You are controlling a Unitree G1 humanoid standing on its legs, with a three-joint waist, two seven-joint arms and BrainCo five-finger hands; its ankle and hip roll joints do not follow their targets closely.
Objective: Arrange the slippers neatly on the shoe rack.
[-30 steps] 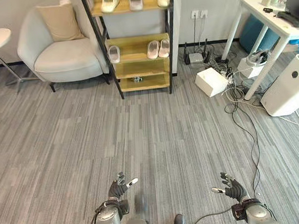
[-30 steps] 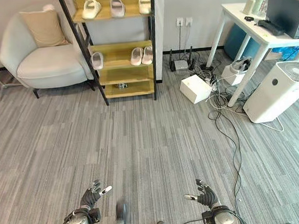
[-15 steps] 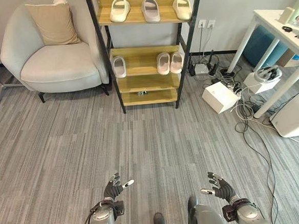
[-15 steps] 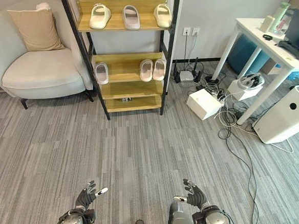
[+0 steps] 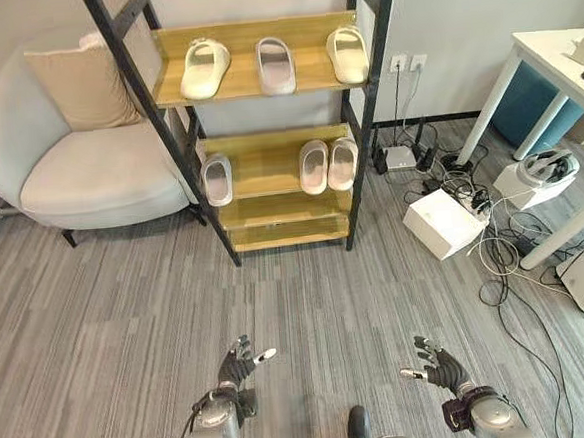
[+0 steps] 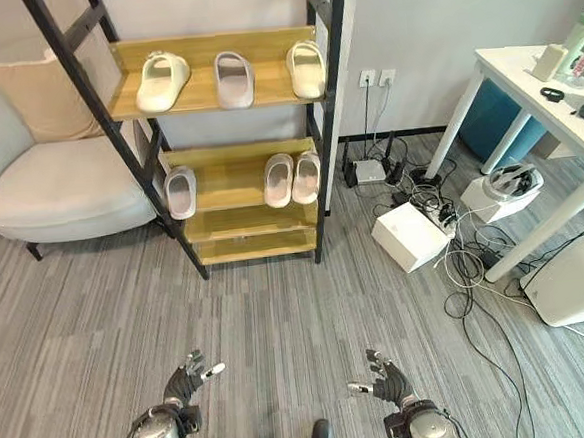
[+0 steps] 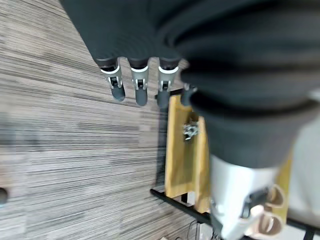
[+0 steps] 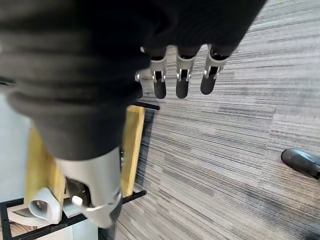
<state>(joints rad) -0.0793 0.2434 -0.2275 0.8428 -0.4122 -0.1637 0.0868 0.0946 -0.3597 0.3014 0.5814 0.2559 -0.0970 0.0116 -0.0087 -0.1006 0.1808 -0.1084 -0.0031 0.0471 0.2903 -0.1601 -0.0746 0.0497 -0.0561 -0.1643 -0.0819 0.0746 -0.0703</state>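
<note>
1. Left hand [image 5: 234, 369] and right hand [image 5: 438, 366]: fingers spread, holding nothing, well above the floor [image 5: 128, 311], well short of the shoe rack [image 5: 266, 131].
2. Slippers: three on the top shelf [image 5: 257, 76], heels splayed; on the middle shelf, a lone slipper [image 5: 216, 178] at the left edge, a pair [image 5: 327, 164] at the right.
3. Approach squarely; straighten the angled slipper [image 5: 204, 68] first, sliding it by its sides.

Shoe rack [image 5: 269, 170]: 3 slippers [image 5: 273, 64] on top shelf, 3 on middle; armchair [image 5: 78, 169] left, white box [image 5: 443, 223] right.
</note>
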